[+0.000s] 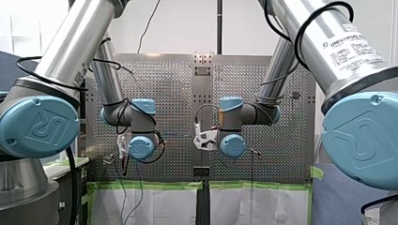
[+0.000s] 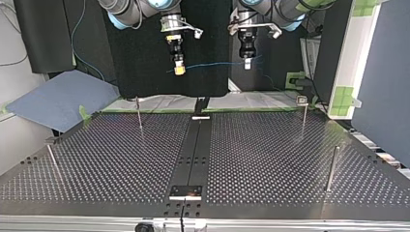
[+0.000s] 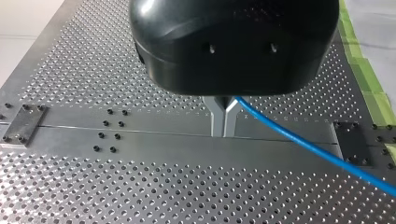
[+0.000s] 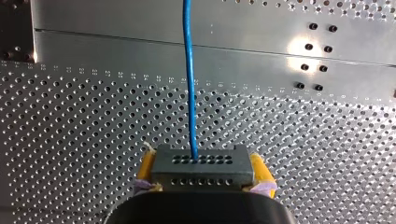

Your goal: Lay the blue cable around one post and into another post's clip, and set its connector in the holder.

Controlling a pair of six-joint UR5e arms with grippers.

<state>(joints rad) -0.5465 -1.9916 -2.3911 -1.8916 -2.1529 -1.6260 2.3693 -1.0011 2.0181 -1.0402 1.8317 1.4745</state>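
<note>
Closest to the right wrist camera is the black body of my right gripper (image 4: 202, 169). Its yellow pads (image 4: 147, 167) are drawn in tight on the two ends of a dark connector (image 4: 201, 161). The blue cable (image 4: 189, 79) leaves the connector's holed face and runs straight ahead, above the perforated table (image 4: 84, 116). In the left wrist view the black housing of my left gripper (image 3: 224, 127) fills the foreground. Its metal fingers (image 3: 217, 116) are pinched together on the cable, which comes out at their side and slants away over the table's plain middle strip (image 3: 154, 135). From across the table, the nearest thing is a small plate (image 2: 185, 192) at the near edge, then a bare post (image 2: 331, 168) toward the right side and a post with a dark holder on top toward the left, and further back a post with a clip (image 2: 302, 100) on top. Beyond these, both arms hang their grippers straight down, near each other and well above the table's far edge. The cable is strung almost level between them, well apart from the posts.
</note>
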